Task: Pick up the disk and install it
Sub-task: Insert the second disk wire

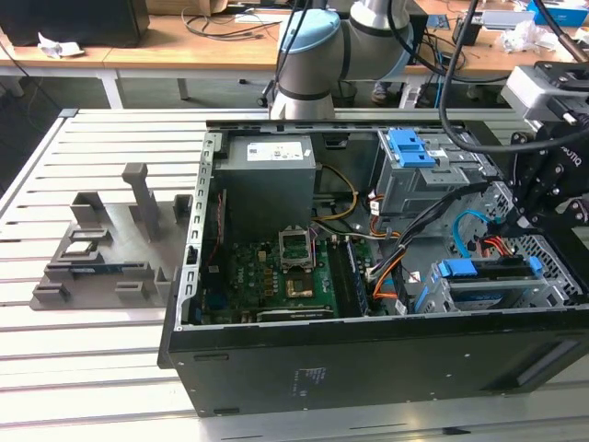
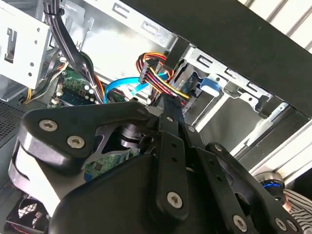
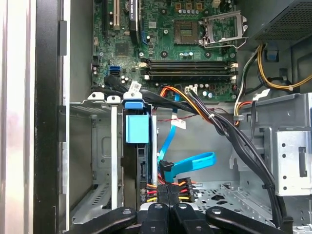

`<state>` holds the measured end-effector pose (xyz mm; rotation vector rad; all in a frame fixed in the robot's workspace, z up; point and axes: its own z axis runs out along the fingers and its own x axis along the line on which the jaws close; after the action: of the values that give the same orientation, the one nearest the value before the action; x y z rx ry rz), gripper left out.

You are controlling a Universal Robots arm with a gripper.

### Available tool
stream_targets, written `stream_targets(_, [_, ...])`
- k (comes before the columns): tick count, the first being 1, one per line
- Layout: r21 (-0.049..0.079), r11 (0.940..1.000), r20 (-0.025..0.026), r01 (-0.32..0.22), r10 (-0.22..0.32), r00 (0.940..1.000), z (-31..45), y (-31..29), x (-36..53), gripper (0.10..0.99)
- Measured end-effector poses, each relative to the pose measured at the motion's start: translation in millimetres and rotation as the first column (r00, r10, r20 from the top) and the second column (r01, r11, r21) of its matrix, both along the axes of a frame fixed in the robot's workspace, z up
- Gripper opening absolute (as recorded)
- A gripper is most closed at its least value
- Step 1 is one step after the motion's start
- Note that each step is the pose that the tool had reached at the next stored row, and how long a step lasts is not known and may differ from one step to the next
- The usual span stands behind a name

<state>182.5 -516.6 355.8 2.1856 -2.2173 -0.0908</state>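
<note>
Looking down through the first wrist view, I read the claw [image 3: 168,208] as drawn shut, its two fingers side by side with almost no gap. Their tips are closed on each other, right by the black power plug [image 3: 168,194] with the red, yellow and black wires. That is my judgement of the grip; the contact itself is partly hidden.

The disk [image 3: 142,168] is not in the claw. It already sits inside the drive cage [image 3: 100,161] of the open computer case [image 1: 368,368], seen edge-on, with its blue rail tab [image 3: 136,127] at the cage mouth and the plug at its far end.

In the exterior view the claw hangs over the case at about 3 o'clock — the disk lies just below it, toward 7 o'clock. The disk's long axis runs roughly from 9 to 3 o'clock along the cage, so the plug meets it end-on.

A blue data cable [image 3: 190,163] curls just beside the plug, loose in the case — near enough to matter. The case lies on the slatted desk [image 1: 92,368].
</note>
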Motion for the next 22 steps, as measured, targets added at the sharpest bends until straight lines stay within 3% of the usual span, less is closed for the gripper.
stream_targets(1, [0.000, 1.0000, 0.0000, 0.000, 0.000, 1.0000, 0.1, 6.4, -0.1, 0.106])
stream_targets(2, [-0.004, 1.0000, 0.0001, 0.000, 0.000, 1.0000, 3.2, 7.4, -0.1, 0.302])
stream_targets(3, [-0.024, 0.9997, 0.0000, 0.000, 0.000, 1.0000, 14.9, 7.3, -0.1, 0.302])
stream_targets(5, [-0.054, 0.9986, 0.0006, 0.000, 0.000, 1.0000, 21.9, 7.1, -0.3, 0.302])
stream_targets(7, [-0.054, 0.9986, 0.0011, -0.002, 0.002, 1.0000, 21.8, 4.8, -11.4, 0.302])
stream_targets(12, [-0.040, 0.9992, 0.0011, -0.002, 0.002, 1.0000, 21.7, 1.6, -26.9, 0.302])
stream_targets(15, [-0.040, 0.9992, 0.0012, -0.005, 0.005, 1.0000, 21.2, -7.3, -27.9, 0.302])
stream_targets(19, [-0.040, 0.9992, 0.0011, -0.005, 0.005, 1.0000, 21.2, -7.4, -27.9, 0.286])
stream_targets(22, [-0.040, 0.9992, 0.0012, -0.005, 0.005, 1.0000, 21.1, -7.4, -27.9, 0.106])
